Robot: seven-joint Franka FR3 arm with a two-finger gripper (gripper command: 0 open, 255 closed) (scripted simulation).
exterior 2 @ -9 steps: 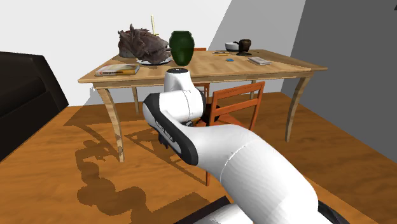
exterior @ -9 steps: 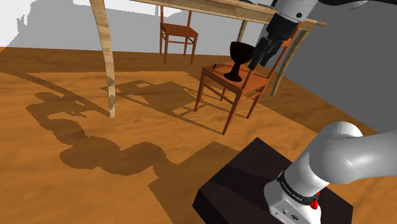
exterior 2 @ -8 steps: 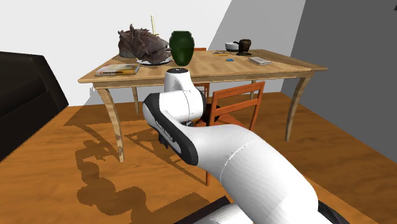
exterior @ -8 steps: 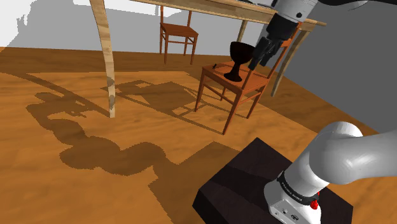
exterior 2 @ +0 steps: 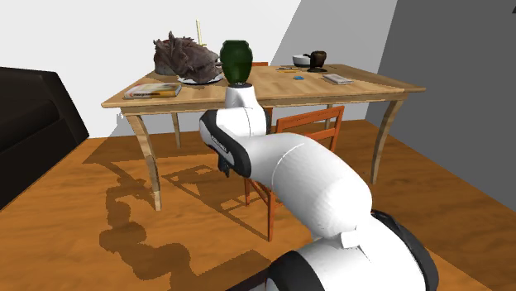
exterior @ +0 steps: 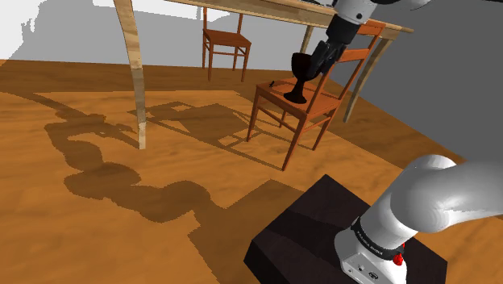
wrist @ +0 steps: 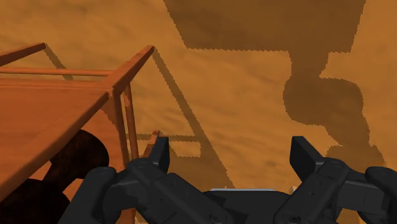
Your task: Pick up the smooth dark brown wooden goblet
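Dark brown, near-black smooth goblet (exterior: 297, 78) stands upright on the seat of a reddish-brown wooden chair (exterior: 284, 113), which is partly tucked under a light wooden table (exterior: 242, 10). Foot is flat on the seat, near the front edge facing the shoulder camera.

All-black two-finger gripper (exterior: 313, 64) is at bowl height, just beside the goblet on the shoulder view's right; outlines overlap there, so can't tell contact from that angle. Wrist view: gripper (wrist: 232, 156) fingers (wrist: 159, 154) are spread wide, only orange wood-grain floor (wrist: 242, 95) between them, nothing clasped. Chair seat corner (wrist: 57, 114) sits outside the gap, with a dark rounded shape on it; can't tell if that is the goblet or its shadow.

Second exterior view: white arm (exterior 2: 289, 165) covers most of the chair. Tabletop carries a dark green vase (exterior 2: 236, 60), a brown rumpled heap (exterior 2: 183, 54) and a flat stack of magazines (exterior 2: 153, 90). Second matching chair (exterior: 224, 40) is further back beyond the table. Black box stand (exterior: 314, 238) is on the floor at the shoulder view's lower right.
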